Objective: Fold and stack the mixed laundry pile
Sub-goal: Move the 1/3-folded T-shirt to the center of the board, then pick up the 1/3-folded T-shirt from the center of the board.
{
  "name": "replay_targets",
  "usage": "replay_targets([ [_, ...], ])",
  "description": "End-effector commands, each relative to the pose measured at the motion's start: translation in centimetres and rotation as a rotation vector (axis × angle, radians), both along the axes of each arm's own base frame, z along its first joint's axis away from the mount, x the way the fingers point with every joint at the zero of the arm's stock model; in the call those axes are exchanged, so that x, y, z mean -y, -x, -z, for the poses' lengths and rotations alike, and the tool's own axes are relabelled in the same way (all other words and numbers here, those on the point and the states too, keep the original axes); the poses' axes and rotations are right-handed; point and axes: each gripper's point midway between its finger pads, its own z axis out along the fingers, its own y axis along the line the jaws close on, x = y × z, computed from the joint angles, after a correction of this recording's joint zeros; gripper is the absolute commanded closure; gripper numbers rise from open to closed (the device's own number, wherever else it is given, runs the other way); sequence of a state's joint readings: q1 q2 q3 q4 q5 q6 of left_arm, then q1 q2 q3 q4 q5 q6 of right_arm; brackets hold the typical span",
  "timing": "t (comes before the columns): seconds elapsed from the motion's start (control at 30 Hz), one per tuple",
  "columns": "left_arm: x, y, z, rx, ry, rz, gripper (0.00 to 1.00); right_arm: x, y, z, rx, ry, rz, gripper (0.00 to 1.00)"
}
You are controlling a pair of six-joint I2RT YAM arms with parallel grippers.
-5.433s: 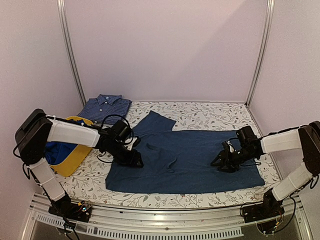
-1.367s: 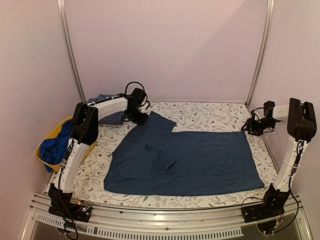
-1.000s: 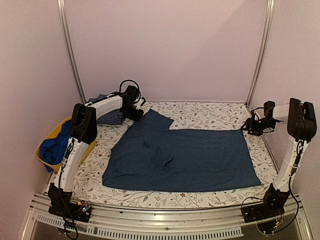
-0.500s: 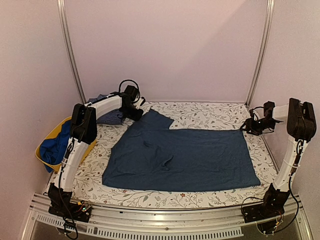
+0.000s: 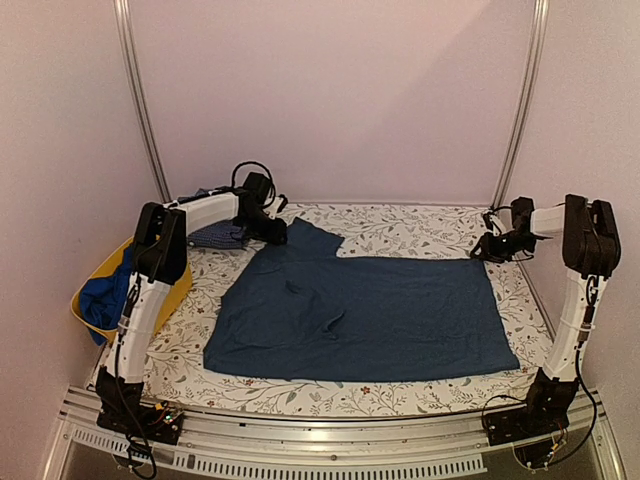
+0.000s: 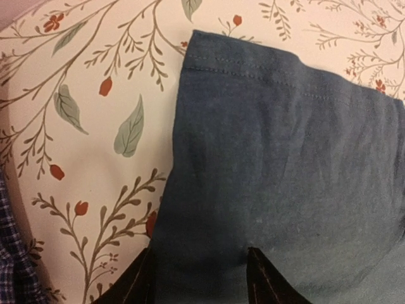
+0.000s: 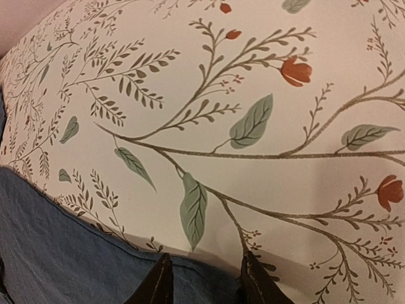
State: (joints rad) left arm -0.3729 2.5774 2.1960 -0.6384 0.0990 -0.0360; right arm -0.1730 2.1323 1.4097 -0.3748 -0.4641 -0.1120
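Note:
A large dark navy-teal garment lies spread flat on the floral table cover. My left gripper is at its far left sleeve, fingers astride the sleeve cloth, and is half open. My right gripper is at the garment's far right corner; the hem lies at its fingers, which are closing but not yet shut on it. The checked blue shirt lies behind my left arm, partly hidden. The royal-blue piece sits in the yellow tub.
The yellow tub stands at the table's left edge. Metal frame posts rise at the back corners, with pale walls close on both sides. The floral table cover shows bare behind the garment.
Over the last seconds both grippers went from the garment's near middle to its far corners. The garment slid a little left and back. In the last half second my right gripper moved slightly left.

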Motion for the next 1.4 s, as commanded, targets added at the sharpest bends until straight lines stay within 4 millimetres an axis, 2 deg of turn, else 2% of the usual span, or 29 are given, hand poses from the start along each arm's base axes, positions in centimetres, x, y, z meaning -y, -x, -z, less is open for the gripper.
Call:
replay_targets([
  [0.0, -3.1, 1.1, 0.7, -0.075, 0.014, -0.071, 0.48, -0.2, 4.0, 4.9, -0.188, 0.02, 0.013, 0.69],
  [0.17, -2.8, 0.7, -0.2, -0.056, 0.021, -0.066, 0.39, -0.1, 4.3, 4.5, -0.19, 0.029, 0.019, 0.69],
  [0.23, -2.8, 0.8, 0.0, -0.063, 0.02, -0.063, 0.37, -0.1, 4.4, 4.6, -0.195, 0.03, 0.02, 0.63],
  [0.27, -2.8, 0.9, 0.1, -0.067, 0.021, -0.06, 0.36, -0.1, 4.4, 4.6, -0.192, 0.03, 0.02, 0.63],
  [0.37, -3.0, 1.1, 0.3, -0.068, 0.009, -0.071, 0.36, -0.1, 4.1, 4.5, -0.19, 0.023, 0.021, 0.82],
  [0.5, -2.7, 1.0, -0.1, -0.061, 0.044, -0.071, 0.36, -0.4, 4.0, 4.5, -0.191, 0.01, 0.016, 0.99],
  [0.6, -1.5, 1.4, 0.4, -0.075, 0.046, -0.032, 0.35, -0.4, 3.9, 4.2, -0.184, 0.005, 0.021, 1.0],
  [0.67, -1.5, 1.8, 1.7, -0.085, -0.022, -0.03, 0.36, -0.3, 3.8, 4.0, -0.18, 0.008, 0.025, 1.0],
  [0.77, -2.4, 2.3, 3.7, -0.125, -0.119, -0.076, 0.42, -0.3, 3.6, 3.5, -0.172, 0.008, 0.028, 1.0],
  [0.87, -2.9, 3.3, 5.5, -0.167, -0.167, -0.082, 0.53, -0.3, 3.5, 3.3, -0.167, 0.008, 0.031, 1.0],
  [1.0, -0.9, 4.4, 6.5, -0.159, -0.218, 0.001, 0.61, -0.3, 3.4, 3.3, -0.169, -0.001, 0.038, 1.0],
  [1.13, 0.7, 5.7, 7.9, -0.189, -0.235, 0.043, 0.76, -0.4, 3.5, 3.1, -0.169, -0.005, 0.042, 1.0],
  [1.27, 1.0, 5.6, 7.5, -0.193, -0.197, 0.038, 0.9, -0.4, 3.4, 2.5, -0.158, -0.007, 0.048, 1.0],
  [1.33, 0.9, 4.6, 6.3, -0.176, -0.143, 0.012, 0.99, -0.3, 3.4, 2.2, -0.15, -0.006, 0.052, 1.0],
  [1.37, 0.7, 3.9, 5.4, -0.158, -0.114, -0.009, 1.0, -0.3, 3.4, 1.9, -0.143, -0.006, 0.056, 1.0],
])
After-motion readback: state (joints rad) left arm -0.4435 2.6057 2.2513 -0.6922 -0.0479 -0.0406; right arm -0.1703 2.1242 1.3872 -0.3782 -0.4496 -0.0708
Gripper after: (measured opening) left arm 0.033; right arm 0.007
